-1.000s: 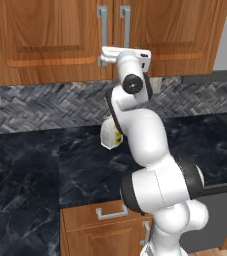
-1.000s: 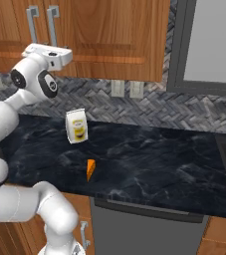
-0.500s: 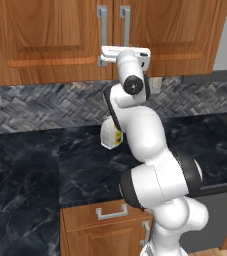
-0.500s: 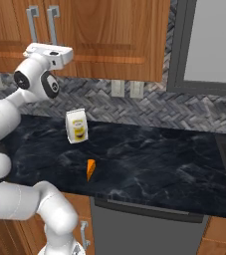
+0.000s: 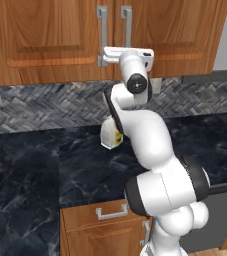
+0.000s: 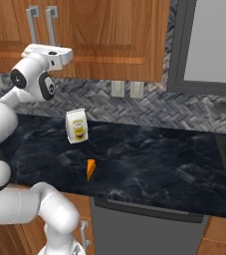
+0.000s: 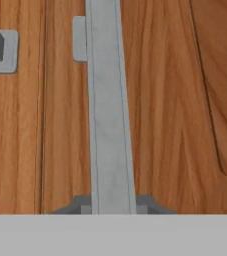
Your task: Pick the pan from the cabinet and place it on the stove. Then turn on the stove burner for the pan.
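Warm, medium-brown wood with a visible grain and a soft satin sheen covers the cabinet [image 5: 50, 35], its bar handle [image 7: 107, 110] a brushed, matt silver metal. The tabletop [image 6: 149, 159] is glossy black stone veined with grey, backed by a herringbone tile wall [image 6: 149, 107] in matt grey. The small carton [image 6: 77, 125] looks like paper, though too small to tell.

The cabinet [image 5: 60, 40] is hanging above the counter [image 6: 149, 164], its 2 handles [image 5: 102, 30] sitting side by side, while a carton [image 6: 77, 125] is standing behind a wedge [image 6: 90, 169].
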Available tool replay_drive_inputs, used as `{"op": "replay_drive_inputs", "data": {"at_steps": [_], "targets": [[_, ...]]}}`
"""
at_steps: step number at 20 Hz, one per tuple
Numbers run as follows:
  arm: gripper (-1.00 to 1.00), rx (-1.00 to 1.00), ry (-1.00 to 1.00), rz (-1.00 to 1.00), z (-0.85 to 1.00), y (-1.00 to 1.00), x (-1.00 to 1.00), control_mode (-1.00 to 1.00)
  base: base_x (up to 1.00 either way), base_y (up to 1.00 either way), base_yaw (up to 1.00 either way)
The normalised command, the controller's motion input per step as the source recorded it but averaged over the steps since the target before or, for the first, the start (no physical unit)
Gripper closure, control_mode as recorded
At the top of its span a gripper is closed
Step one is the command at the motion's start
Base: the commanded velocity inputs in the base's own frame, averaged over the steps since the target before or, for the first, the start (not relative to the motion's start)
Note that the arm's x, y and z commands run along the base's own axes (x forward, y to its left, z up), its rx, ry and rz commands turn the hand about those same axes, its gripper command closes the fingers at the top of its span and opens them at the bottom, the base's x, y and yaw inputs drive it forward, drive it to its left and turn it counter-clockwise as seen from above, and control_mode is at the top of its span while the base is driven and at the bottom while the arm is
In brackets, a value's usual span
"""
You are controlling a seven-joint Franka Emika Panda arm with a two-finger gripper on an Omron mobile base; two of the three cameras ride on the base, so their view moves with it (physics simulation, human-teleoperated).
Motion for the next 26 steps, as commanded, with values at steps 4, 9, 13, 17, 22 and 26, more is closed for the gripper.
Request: {"op": "replay_drive_inputs", "data": {"at_steps": [4,9,13,17,22,26], "targets": [[1.00,0.00,0.00,0.00,0.00,-0.47,-0.74,-1.00,0.00,0.00,0.00],[1.00,0.00,0.00,0.10,0.00,-0.60,-0.95,-1.00,0.00,0.00,0.00],[1.00,0.00,0.01,0.24,-0.01,-0.54,-0.96,-1.00,0.00,0.00,0.00],[1.00,-0.02,0.08,0.35,-0.12,-0.43,-0.78,-1.00,0.00,0.00,0.00],[1.00,-0.02,0.11,0.37,-0.13,-0.40,-0.60,-1.00,0.00,0.00,0.00],[1.00,0.00,0.09,0.35,-0.23,-0.25,-0.35,-1.00,0.00,0.00,0.00]]}}
